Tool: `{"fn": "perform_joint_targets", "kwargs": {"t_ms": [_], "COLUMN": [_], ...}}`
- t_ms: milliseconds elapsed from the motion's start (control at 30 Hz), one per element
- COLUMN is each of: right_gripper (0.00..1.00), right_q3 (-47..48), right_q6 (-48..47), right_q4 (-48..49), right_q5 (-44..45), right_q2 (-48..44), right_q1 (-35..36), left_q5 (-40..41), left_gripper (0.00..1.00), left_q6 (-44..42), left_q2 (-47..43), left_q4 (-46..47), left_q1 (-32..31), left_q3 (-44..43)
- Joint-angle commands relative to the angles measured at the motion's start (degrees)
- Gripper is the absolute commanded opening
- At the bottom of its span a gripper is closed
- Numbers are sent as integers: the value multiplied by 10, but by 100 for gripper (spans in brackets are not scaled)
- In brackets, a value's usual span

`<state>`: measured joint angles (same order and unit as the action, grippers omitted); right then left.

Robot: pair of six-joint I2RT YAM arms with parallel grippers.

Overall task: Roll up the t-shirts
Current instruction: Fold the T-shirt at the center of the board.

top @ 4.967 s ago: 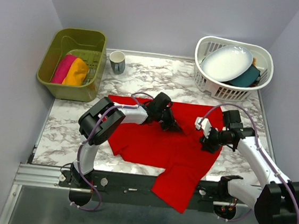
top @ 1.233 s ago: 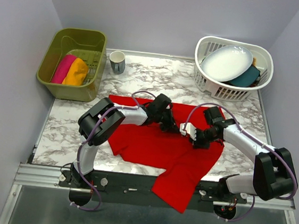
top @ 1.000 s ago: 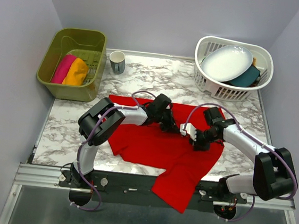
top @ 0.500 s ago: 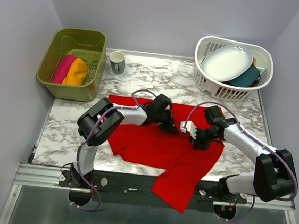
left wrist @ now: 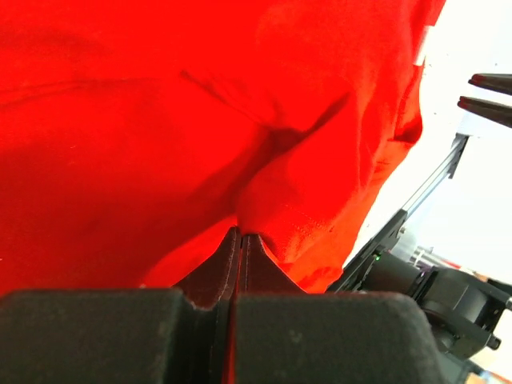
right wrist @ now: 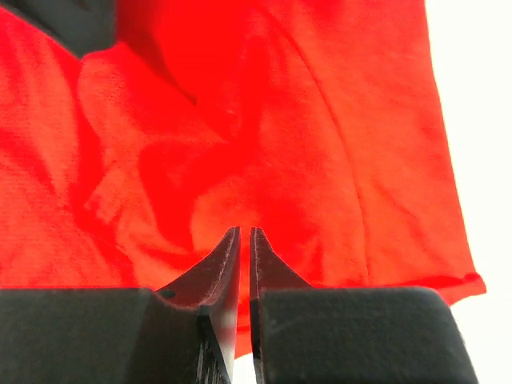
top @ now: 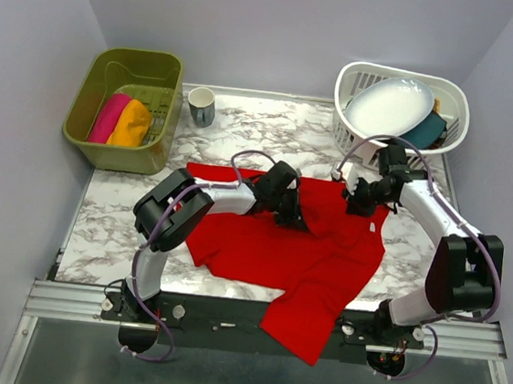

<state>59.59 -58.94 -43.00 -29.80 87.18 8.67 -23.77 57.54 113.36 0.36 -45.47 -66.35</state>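
A large red t-shirt (top: 260, 247) lies spread on the marble table, one part hanging over the near edge; its small white label (top: 374, 227) shows near its right edge. My left gripper (top: 292, 218) is at the shirt's middle, shut on a pinch of red cloth (left wrist: 160, 120), jaws closed at the fold (left wrist: 240, 234). My right gripper (top: 354, 204) is at the shirt's back right part, jaws shut to a thin slit (right wrist: 245, 230) with tips above the red cloth (right wrist: 320, 120); I cannot tell if cloth is pinched. Rolled magenta (top: 108, 117) and orange (top: 131, 124) shirts lie in the green bin.
The green bin (top: 128, 57) stands at the back left, a cup (top: 200, 106) beside it. A white basket (top: 454, 98) at the back right holds a white oval plate (top: 389, 107) and a teal item (top: 425, 132), close behind my right arm.
My right gripper has moved from beside the left gripper at the shirt's middle back toward the basket. The left gripper stays pinched on the cloth. The shirt's outline barely changed.
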Motion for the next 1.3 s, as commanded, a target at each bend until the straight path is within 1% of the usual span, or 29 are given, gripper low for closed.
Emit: {"fn": "perform_joint_targets", "kwargs": {"t_ms": [0,33,167,333,467,600,700,800,933,1067,1167,1267], "right_gripper": [17,18,18,19,19,19,19,19,21,23,24,24], "right_q3": [-16,-46,-81,-101,-108,-115,-117,-112,-124,-140,-133,-131], "right_q6": [-42,-45,-35,-34,-57,-61,-70,-88,-101,-106,-95,-84], "right_q4": [-60,-53,-44,-47,-69,-80,-91,-122,-128,-125,-128,-111], "right_q5": [-46,-52,-47,-51,-75,-77,-78,-88,-96,-91,-92,-80], "right_q2": [-28,-52,-75,-91,-104,-112,-117,-109,-114,-113,-83,-65], "right_q1": [-8,-8,-6,-6,-6,-7,-6,-7,-3,21,31,32], "left_q5": [12,14,33,60,113,113,99,84,55,53,58,63], "left_gripper": [0,0,0,0,0,0,0,0,0,0,0,0], "left_q6": [-45,-48,-66,-91,-119,-140,-129,-119,-106,-93,-96,-100], "left_q2": [-37,-45,-68,-76,-75,-82,-85,-84,-72,-61,-57,-51], "left_q4": [-47,-61,-113,-171,-221,-244,-240,-228,-201,-186,-176,-174], "left_q1": [-3,-3,-5,-12,-15,-20,-27,-37,-37,-37,-37,-35], "left_q3": [-26,-26,-34,-42,-52,-28,-4,3,1,-6,-23,-37]}}
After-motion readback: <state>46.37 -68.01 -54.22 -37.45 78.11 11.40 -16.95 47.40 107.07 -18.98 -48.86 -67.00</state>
